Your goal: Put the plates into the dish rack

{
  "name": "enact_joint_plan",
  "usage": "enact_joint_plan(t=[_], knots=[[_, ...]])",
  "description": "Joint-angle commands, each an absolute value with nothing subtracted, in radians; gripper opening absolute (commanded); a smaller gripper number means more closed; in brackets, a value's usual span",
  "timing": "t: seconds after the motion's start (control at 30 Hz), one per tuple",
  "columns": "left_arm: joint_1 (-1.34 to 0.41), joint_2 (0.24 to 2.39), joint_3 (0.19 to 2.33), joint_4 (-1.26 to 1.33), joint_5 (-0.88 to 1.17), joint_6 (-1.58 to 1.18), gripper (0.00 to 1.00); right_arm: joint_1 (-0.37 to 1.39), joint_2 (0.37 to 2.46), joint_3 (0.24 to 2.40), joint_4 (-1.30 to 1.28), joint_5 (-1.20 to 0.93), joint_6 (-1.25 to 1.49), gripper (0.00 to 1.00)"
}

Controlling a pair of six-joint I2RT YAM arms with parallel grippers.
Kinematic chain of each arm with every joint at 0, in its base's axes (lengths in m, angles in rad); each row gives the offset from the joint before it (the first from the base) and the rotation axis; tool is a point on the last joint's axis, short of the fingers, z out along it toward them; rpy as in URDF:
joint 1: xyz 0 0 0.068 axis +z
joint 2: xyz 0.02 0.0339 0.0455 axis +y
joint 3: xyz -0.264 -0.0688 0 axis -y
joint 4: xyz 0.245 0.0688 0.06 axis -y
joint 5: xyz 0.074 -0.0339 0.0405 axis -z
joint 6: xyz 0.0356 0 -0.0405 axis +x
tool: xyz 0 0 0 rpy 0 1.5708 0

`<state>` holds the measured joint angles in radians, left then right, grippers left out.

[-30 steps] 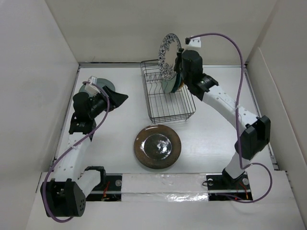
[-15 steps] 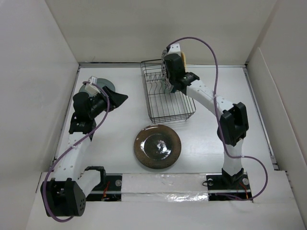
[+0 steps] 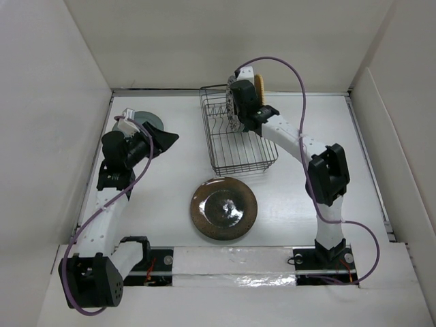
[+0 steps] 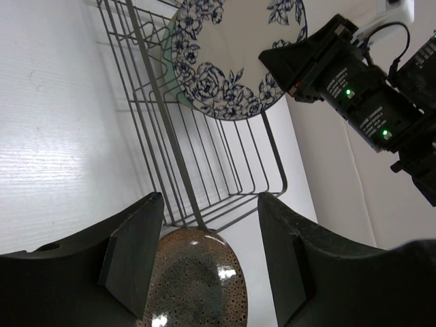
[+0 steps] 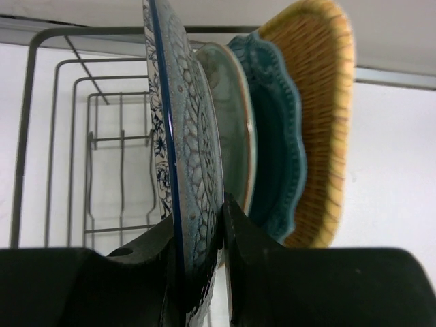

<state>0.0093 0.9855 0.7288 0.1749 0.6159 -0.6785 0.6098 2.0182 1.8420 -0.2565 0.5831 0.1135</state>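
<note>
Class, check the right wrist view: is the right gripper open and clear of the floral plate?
No: the right gripper pinches the floral plate at its rim between its fingers.

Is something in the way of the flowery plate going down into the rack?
Nothing I can see. The right gripper holds the flowery plate upright at the rack, close beside the green plate standing there; the wires on its other side are bare.

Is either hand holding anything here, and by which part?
The right hand pinches the blue floral plate by its rim, upright at the dish rack. The left hand is open and empty.
</note>
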Motion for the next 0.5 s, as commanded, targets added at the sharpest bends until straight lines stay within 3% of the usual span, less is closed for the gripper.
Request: enact_joint_plan(t=[0.0, 0.27, 0.37, 0.4, 0.47], knots=[[0.032, 0.977, 0.732, 0.209, 0.591, -0.675, 0.54, 0.615, 2.014, 1.842, -0.095, 0.585, 0.167, 0.00], [0.032, 0.982, 0.745, 0.158, 0.486, -0.657, 0.57, 0.606, 2.033, 1.822, -0.118, 0.561, 0.239, 0.01], [0.032, 0.982, 0.741, 0.153, 0.466, -0.657, 0.61, 0.606, 2.017, 1.802, -0.132, 0.565, 0.262, 0.21], [0.032, 0.968, 0.736, 0.159, 0.441, -0.661, 0.63, 0.606, 2.013, 1.798, -0.136, 0.560, 0.270, 0.35], [0.032, 0.957, 0.738, 0.149, 0.401, -0.660, 0.63, 0.606, 1.994, 1.792, -0.140, 0.554, 0.275, 0.48]])
